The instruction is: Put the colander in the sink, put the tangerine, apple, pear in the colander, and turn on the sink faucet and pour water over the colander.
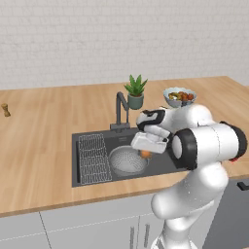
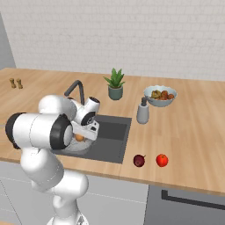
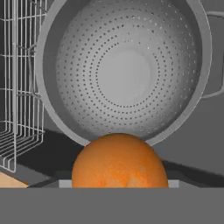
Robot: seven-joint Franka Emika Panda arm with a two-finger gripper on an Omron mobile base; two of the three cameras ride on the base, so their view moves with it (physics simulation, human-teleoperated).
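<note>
The silver colander (image 3: 127, 70) sits in the dark sink (image 1: 75, 160), beside the wire rack (image 1: 92, 158). My gripper (image 1: 146, 151) hangs just above the colander's (image 1: 127, 161) right rim, shut on the orange tangerine (image 3: 119, 162). In the right base view the tangerine (image 2: 79, 137) shows under the hand, over the sink (image 2: 112, 136). The dark faucet (image 1: 120, 109) stands behind the basin, and no water runs from it. On the counter right of the sink lie a red apple (image 2: 162, 160) and a maroon fruit (image 2: 139, 160); whether that one is the pear I cannot tell.
A pale bowl of mixed fruit (image 2: 161, 95) and a grey soap dispenser (image 2: 142, 112) stand behind the loose fruits. A potted plant (image 1: 135, 91) is behind the faucet. Small shakers (image 1: 6, 110) stand at the far left of the counter.
</note>
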